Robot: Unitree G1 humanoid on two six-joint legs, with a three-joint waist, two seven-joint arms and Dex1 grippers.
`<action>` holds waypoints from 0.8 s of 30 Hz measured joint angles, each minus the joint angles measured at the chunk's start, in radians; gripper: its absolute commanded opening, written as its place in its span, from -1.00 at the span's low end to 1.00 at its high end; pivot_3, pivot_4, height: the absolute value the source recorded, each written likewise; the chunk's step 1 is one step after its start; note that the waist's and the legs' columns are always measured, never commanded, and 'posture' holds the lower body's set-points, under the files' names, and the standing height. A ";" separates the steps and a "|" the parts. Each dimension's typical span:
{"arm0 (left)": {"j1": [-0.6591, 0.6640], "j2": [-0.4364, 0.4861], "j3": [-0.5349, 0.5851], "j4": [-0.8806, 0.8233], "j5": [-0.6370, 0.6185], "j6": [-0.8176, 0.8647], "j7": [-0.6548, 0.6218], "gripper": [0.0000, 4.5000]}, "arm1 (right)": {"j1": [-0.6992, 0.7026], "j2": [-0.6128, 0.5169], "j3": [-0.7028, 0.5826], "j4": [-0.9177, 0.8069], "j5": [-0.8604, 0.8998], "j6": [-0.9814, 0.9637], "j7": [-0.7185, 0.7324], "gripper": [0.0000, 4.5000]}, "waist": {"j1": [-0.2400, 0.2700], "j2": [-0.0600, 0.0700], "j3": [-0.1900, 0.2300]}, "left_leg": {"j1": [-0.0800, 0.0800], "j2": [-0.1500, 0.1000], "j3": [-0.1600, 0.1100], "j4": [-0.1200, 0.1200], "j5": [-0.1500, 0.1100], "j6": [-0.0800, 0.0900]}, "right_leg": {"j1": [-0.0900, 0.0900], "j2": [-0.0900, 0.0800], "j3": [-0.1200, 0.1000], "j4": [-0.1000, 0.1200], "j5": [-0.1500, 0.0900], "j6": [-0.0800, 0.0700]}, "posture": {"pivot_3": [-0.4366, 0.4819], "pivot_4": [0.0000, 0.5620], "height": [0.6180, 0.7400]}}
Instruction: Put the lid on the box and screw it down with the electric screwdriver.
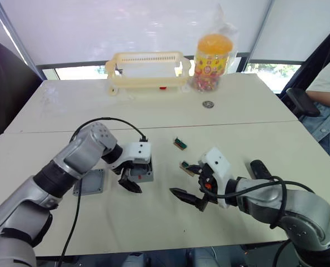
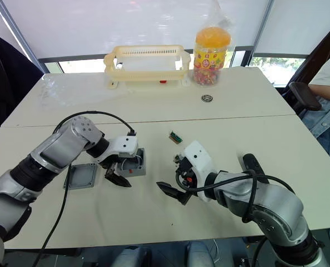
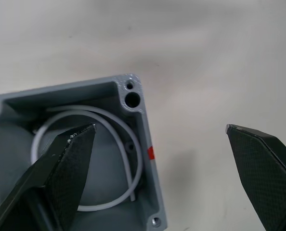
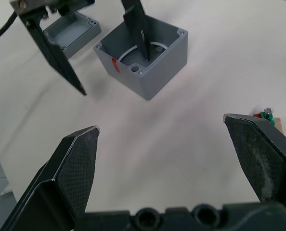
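- Head views: the left gripper (image 2: pixel 120 175) hangs spread over the box (image 2: pixel 133 163), which stands near the middle of the white table (image 2: pixel 154 217). One black finger dips inside the open box and the other sits outside its wall, so the gripper straddles that wall without squeezing it. The gripper's white housing hides much of the box from here.
- The lid (image 2: pixel 83 176) lies flat on the table just beside the box, on the robot's left, partly screened by the left forearm and its black cable.
- The right gripper (image 2: pixel 175 185) hovers low over bare table to the right of the box, fingers parted and holding nothing.
- The electric screwdriver (image 1: pixel 259 168) is mostly hidden behind the right arm; only a black end pokes out.
- A small green part (image 1: pixel 180 143), a yellow basket (image 1: pixel 148 69), an orange-lidded jar (image 1: pixel 212 55) and a seated person (image 1: pixel 327 105) cut by the edge are also in sight.
- Left wrist view: the box fills the lower part, cut off by the edge, with a white wire (image 3: pixel 133 163) looped inside and a red mark (image 3: pixel 151 153) on its side.
- Right wrist view: the open box and lid sit beyond the spread fingers (image 4: pixel 78 163).
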 measured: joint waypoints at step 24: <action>-0.036 -0.047 -0.012 0.210 0.023 -0.555 -0.121 -0.97 | 0.078 -0.162 -0.147 -0.021 0.064 0.007 0.172 1.00 | 0.007 0.000 -0.001 | 0.001 0.000 0.000 0.001 0.000 0.000 | 0.002 0.000 0.000 0.000 0.000 0.000 | -0.05 -0.47 1.00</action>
